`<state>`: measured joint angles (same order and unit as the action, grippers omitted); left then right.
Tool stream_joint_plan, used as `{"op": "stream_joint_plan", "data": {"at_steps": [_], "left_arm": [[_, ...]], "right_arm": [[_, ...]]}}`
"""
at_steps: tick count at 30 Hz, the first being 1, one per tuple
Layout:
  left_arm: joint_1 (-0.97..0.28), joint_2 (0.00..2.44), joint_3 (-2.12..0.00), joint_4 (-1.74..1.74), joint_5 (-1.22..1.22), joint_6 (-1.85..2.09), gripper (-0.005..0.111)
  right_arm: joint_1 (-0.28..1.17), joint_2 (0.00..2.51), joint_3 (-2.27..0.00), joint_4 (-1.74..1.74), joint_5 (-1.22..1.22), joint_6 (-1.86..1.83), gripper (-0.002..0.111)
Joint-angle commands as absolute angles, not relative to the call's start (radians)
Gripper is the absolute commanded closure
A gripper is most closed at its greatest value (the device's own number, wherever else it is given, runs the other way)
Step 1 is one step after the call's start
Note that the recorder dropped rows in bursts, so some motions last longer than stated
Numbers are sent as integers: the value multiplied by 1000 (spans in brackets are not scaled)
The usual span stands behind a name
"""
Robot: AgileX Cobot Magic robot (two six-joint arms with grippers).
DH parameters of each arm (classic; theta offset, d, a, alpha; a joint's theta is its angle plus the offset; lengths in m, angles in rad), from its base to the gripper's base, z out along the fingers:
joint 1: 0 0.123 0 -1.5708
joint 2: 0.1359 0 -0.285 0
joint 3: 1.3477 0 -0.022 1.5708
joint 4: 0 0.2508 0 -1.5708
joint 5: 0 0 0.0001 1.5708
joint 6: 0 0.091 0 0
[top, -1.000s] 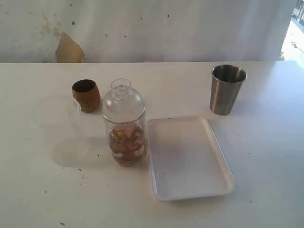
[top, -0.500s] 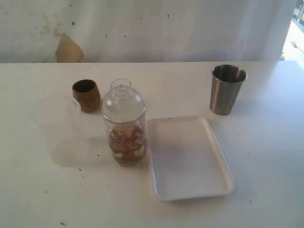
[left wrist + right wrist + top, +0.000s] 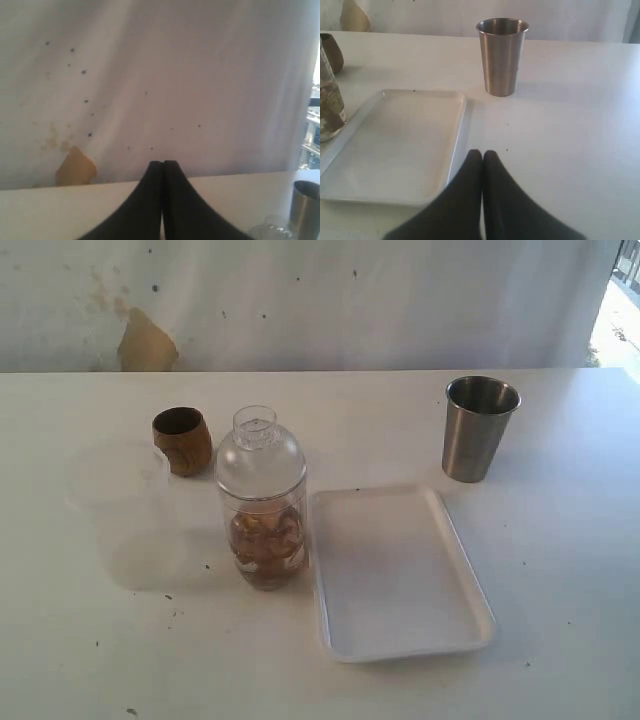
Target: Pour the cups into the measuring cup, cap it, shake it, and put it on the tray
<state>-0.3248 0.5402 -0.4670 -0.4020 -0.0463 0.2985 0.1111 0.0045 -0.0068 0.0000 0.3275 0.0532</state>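
Measuring cup [image 3: 265, 540] with cap [image 3: 260, 462] on, upright on table [image 3: 560, 580] just beside tray [image 3: 400, 580]. Left gripper [image 3: 162, 166] and right gripper [image 3: 482, 156] closed tight, holding nothing.

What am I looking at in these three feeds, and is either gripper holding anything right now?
This is a robot with two arms, each ending in a two-finger gripper. The wide picture comes from a camera off the arms, looking down on the white table; neither arm shows in it. The other two come from cameras on the wrists, so the dark wedge at the bottom of each is that arm's own gripper. The left gripper faces the back wall, and the right gripper hangs over the table by the tray. Both are shut and hold nothing. On the table are the measuring cup, with brownish contents inside and the cap on it, standing beside the tray, not on it; the wooden cup; the steel tumbler; and a faint frosted cup.
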Motion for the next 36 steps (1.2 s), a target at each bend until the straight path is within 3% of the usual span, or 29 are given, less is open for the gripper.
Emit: {"op": "stream_joint_plan", "data": {"at_steps": [1,9,21,27,36], "left_arm": [[-218,491,-376,-254,-32,129,107],[-80,327,-207,-108,-24,-70,107],[32,100,-6,-91,53,-94,107],[88,0,0,-36,222,30,107],[98,0,0,-36,202,43,107]], "right_arm": [[107,0,0,0,318,58,108],[107,0,0,0,318,58,108],[107,0,0,0,318,58,108],[107,0,0,0,318,58,108],[107,0,0,0,318,58,108]]}}
